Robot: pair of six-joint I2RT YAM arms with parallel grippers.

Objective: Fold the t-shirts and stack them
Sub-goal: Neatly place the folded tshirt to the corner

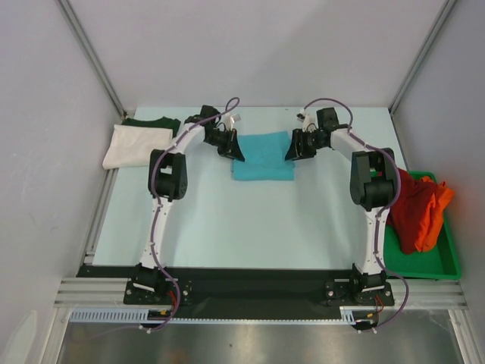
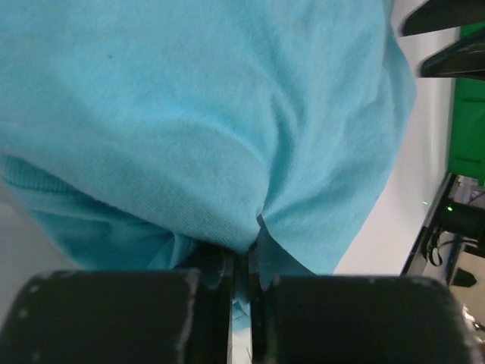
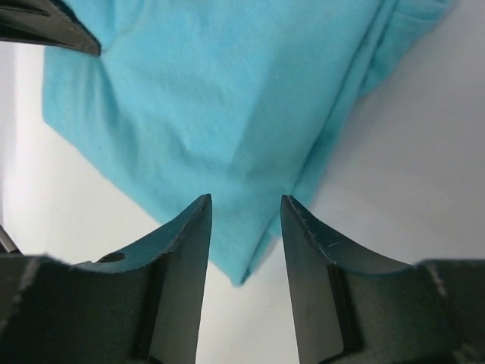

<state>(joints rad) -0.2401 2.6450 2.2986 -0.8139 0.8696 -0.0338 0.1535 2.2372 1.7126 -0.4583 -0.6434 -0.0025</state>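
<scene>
Top external: turquoise t-shirt (image 1: 262, 155) lay between the arms; left jaws clamped its left edge, right jaws stood half-open astride its right edge.

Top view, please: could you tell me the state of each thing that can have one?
turquoise t-shirt, folded, flat on the table
white t-shirt, folded, far left
dark green t-shirt, lying behind the white one
red t-shirt, crumpled in green tray
orange t-shirt, crumpled in the tray
left gripper, shut on turquoise t-shirt
right gripper, open
</scene>
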